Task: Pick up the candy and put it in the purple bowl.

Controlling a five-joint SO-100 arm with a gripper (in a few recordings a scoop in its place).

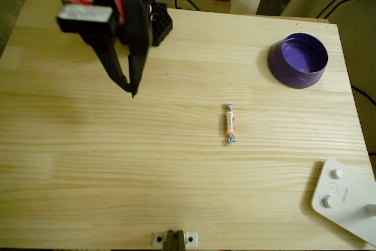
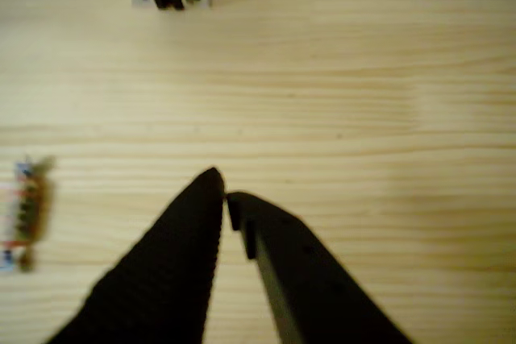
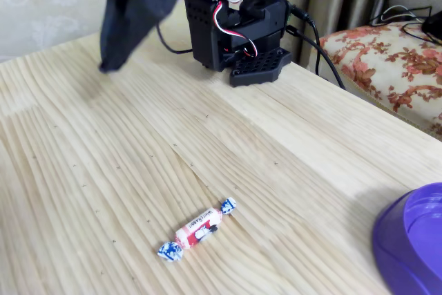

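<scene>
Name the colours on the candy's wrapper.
White with orange-red markings and blue-patterned ends; the candy shows best in the fixed view.

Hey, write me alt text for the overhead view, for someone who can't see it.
A small wrapped candy lies alone near the middle of a light wooden table, untouched. The black robot arm's pincer hangs over the upper left, fingertips nearly together and holding nothing. An empty purple bowl sits at upper right, and a white device with round buttons at lower right.

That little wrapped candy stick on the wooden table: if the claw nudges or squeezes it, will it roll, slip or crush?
The small white candy stick with orange-red markings and twisted bluish ends looks light, so a nudge would probably slide it across the smooth pale wooden table. It lies flat and narrow; it might roll sideways. Its glossy-looking wrapper may slip between the shut black gripper, whose tips nearly touch.
</scene>
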